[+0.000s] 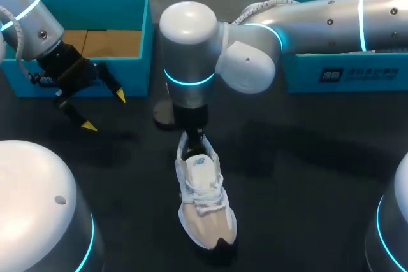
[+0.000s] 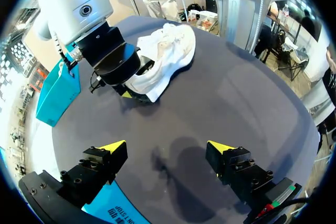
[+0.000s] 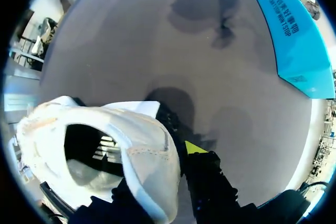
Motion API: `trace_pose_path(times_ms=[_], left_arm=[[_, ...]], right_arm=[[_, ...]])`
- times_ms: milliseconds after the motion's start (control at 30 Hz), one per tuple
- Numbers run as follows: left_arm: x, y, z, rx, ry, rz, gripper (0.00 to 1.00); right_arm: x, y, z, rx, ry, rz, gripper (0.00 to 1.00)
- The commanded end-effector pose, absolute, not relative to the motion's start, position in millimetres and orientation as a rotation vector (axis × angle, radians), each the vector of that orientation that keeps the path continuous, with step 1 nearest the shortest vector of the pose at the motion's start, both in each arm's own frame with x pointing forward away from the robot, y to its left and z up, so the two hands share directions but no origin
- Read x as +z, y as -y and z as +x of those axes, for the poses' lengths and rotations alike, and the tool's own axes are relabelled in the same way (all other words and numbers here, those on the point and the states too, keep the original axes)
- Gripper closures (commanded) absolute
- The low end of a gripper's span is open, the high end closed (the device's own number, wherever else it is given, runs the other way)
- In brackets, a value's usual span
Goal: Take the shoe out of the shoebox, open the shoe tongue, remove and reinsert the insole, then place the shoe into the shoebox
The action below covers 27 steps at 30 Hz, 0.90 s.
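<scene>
Right wrist view: my R gripper (image 3: pixel 163 153) is at the heel of the shoe (image 3: pixel 136 124). One yellow tip sits tight vs the outside of the heel wall. The other finger goes down into the opening & is covered by the collar. I read it as clamped on the heel wall, but that's not fully seen. Inside of the shoe is dark, so can't tell if the insole is in there.

Head view: shoe stands sole-down on the table (image 1: pixel 306 176), toe toward the camera, heel under my R wrist. R arm comes in from the right & reaches past the middle. Laces sit in place over the tongue. Shoe is well apart from the open shoebox (image 1: pixel 137 74) at far left & from the 2nd teal box (image 1: pixel 299 78) at far right.

My L gripper (image 2: pixel 167 148) has its fingers wide apart w/ nothing btw them, and hovers over bare table just beside the open shoebox's front wall. In L wrist view the shoe is ahead of it, heel end nearer, w/ the R gripper on it. No contact.

Step, as I judge it: take-out is done and we're at open-the-tongue, w/ R as the anchor. Next move needs L to go fwd to the shoe throat, catch the tongue edge & pull it up toward the toe while R holds the heel. Tongue is soft & thin, laces may resist, and the shoe may pivot around the heel grip.
</scene>
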State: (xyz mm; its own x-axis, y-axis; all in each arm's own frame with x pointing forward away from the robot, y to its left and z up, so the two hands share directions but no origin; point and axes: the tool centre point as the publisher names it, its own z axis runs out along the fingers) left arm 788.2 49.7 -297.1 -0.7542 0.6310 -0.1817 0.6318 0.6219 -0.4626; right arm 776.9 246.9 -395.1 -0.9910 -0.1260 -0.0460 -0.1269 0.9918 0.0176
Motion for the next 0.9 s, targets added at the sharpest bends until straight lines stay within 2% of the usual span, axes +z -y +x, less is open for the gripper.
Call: trace_pose_path(times_ms=[33, 567, 900], left_arm=[[-297, -50, 788, -0.802, -2.830, 1.102, 0.00], [-297, -50, 788, -0.802, -2.830, 1.102, 0.00], [-297, -50, 788, -0.802, -2.830, 1.102, 0.00]], right_arm=[[-386, -245, 771, 0.024, -3.080, -0.184, 1.00], [-323, -212, 777, -0.022, -2.997, 0.012, 1.00], [-270, -165, 812, -0.107, -2.905, 0.026, 1.00]])
